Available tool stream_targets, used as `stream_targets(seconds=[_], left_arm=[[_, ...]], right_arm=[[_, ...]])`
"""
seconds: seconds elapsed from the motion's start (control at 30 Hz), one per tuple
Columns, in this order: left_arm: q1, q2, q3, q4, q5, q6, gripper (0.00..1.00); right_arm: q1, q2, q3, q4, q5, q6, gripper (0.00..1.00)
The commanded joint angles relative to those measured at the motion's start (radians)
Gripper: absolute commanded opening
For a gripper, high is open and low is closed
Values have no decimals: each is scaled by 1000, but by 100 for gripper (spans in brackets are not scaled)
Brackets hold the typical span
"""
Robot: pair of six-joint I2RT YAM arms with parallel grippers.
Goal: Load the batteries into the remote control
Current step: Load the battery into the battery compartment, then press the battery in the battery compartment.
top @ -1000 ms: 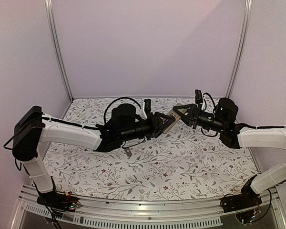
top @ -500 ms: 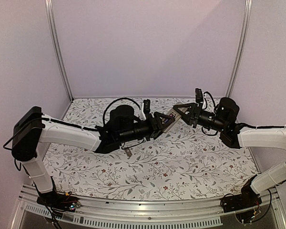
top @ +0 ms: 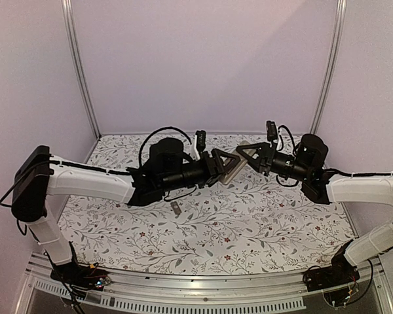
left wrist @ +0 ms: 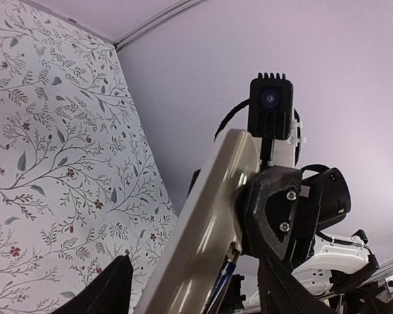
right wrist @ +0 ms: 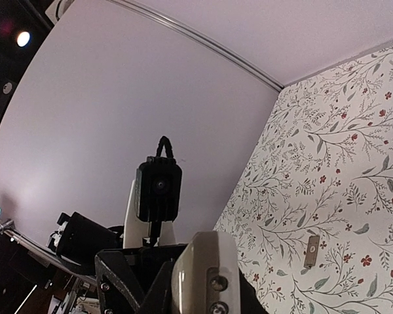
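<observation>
The table [top: 262, 229] is a floral sheet, and both arms meet in mid-air above its far-centre. The left arm [top: 92, 182] reaches in from the left and the right arm [top: 363, 188] from the right, wrists nose to nose.

The right gripper [top: 249, 156] is clamped on the remote control [left wrist: 206, 216]. The remote hangs tilted, off the table, betw. the two claws, w/ its tan back toward the left wrist cam. The left gripper [top: 226, 163] has its jaws apart either side of the remote's other end. One finger [left wrist: 111, 291] shows a clear gap to it, so that claw grips nothing.

From that, this reads as loading a battery into the remote. To do it well:
- Let the right claw carry the remote alone.
- Draw the left claw straight back along the remote's length, no twist, so you don't lever it out of the grip.

Room: the back wall [top: 203, 65] is close behind both wrists, w/ posts [top: 78, 65] at the far corners. Open space is toward you and downward, so retreat that way.

Mind the small grey cover piece [top: 175, 209] lying on the sheet below the left forearm.

Batteries: you can make out a blue one in the remote's open compartment.
</observation>
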Motion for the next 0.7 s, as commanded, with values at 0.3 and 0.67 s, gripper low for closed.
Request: stream_targets(seconds=[0.3, 0.67], left_arm=[[28, 21, 21, -26, -17, -43, 48], [28, -2, 9, -121, -13, 13, 43]], right_arm=[[13, -29, 1, -32, 2, -58, 0], [8, -43, 20, -39, -3, -57, 0]])
